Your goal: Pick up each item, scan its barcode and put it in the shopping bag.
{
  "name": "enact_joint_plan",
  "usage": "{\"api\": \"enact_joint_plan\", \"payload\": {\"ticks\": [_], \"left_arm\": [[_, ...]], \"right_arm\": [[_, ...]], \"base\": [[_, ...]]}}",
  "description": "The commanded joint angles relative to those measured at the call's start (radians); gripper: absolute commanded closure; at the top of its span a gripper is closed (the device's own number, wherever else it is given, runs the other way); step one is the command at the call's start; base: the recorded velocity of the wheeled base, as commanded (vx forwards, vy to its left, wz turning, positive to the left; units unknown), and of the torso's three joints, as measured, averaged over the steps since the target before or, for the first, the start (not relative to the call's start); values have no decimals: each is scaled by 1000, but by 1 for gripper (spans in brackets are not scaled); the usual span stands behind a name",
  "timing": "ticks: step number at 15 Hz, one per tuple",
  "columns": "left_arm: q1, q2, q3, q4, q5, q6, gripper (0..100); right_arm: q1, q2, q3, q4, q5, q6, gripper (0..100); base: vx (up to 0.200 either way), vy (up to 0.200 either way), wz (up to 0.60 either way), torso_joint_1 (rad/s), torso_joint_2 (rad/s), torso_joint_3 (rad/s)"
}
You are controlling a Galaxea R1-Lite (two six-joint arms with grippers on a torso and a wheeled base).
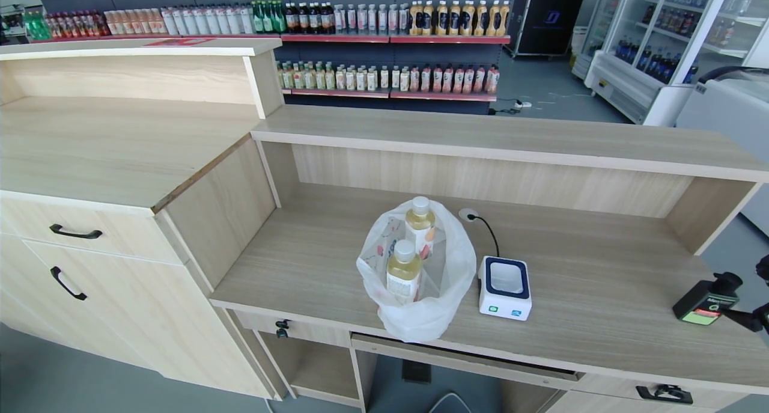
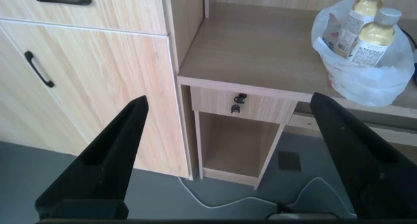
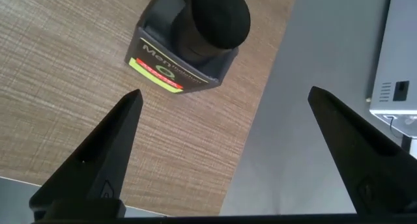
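The counter (image 1: 601, 281) is taking up most of the scene, a light wood checkout desk with a raised ledge behind it. The bag (image 1: 420, 320), a thin white plastic one, is sitting open near the front edge, about mid-counter. The scanner (image 1: 505, 287), a white box with a dark window facing up, is sitting just beside the bag on the robot's right, with its cable running back to a hole in the counter.

2 bottles are standing upright inside the bag, both pale yellow with white caps: the front bottle (image 1: 404, 272) and the rear bottle (image 1: 420, 223) right behind it. A small black bottle (image 1: 706, 302) with a green and red label is standing far off at the counter's right end.

The left gripper (image 2: 229, 100) is held up high in front of the counter, off to the left of the bag, fingers spread wide and holding nothing. The right gripper (image 3: 225, 92) is hovering over the counter's right end near that bottle, also spread wide and holding nothing.

So I'm guessing this job is not finished yet, since only the two yellow bottles are already bagged. I can't tell if they've been scanned.
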Motion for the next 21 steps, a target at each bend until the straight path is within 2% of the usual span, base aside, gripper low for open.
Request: {"api": "enact_joint_plan", "payload": {"ticks": [1,15,21], "left_arm": [[0,0,0,0,0,0,0],[0,0,0,0,0,0,0],[0,0,0,0,0,0,0]], "right_arm": [[16,31,-25,-1,5,0,0],[113,114,-85,-1,7,20,0],[126,137,-89,-1,7,23,0]], "base": [[0,0,0,0,0,0],[0,0,0,0,0,0],[0,0,0,0,0,0]]}}
